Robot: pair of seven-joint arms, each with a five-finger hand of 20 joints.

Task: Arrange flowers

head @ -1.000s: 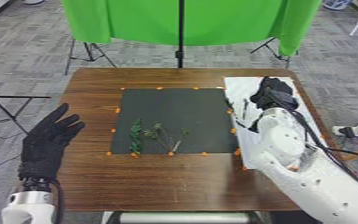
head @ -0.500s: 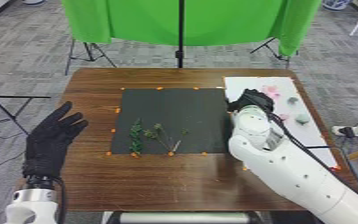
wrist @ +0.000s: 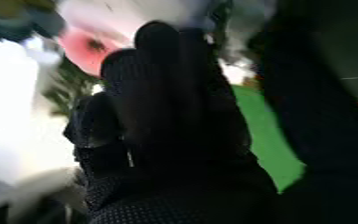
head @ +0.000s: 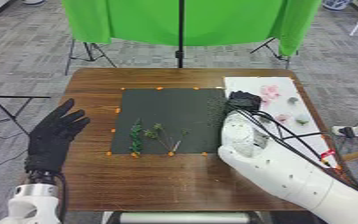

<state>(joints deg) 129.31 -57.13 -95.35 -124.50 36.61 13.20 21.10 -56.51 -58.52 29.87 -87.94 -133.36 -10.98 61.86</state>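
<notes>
Right hand (head: 243, 101) is placed over the border between the dark mat (head: 162, 107) and the white sheet (head: 257, 82); it is fairly narrow, but whether it is holding anything cannot be told. Beside it, over the mat, a finely speckled patch (head: 215, 106) can be faintly made out. In the right wrist view, a pink flower with a dark centre (wrist: 87, 47) is seen close to the black glove.

On the mat's near left part, 3 sprigs are laid apart: a dense leafy green sprig (head: 136, 136), a branched sprig with small heads (head: 158, 134) and a small sprig (head: 185, 132). On the sheet, a pink flower cluster (head: 270, 92), a paler pink flower (head: 282, 118) and 2 grey-green pieces (head: 302, 119) are spread. Left hand (head: 56, 132) is held fairly narrow beside the mat's left side.
</notes>
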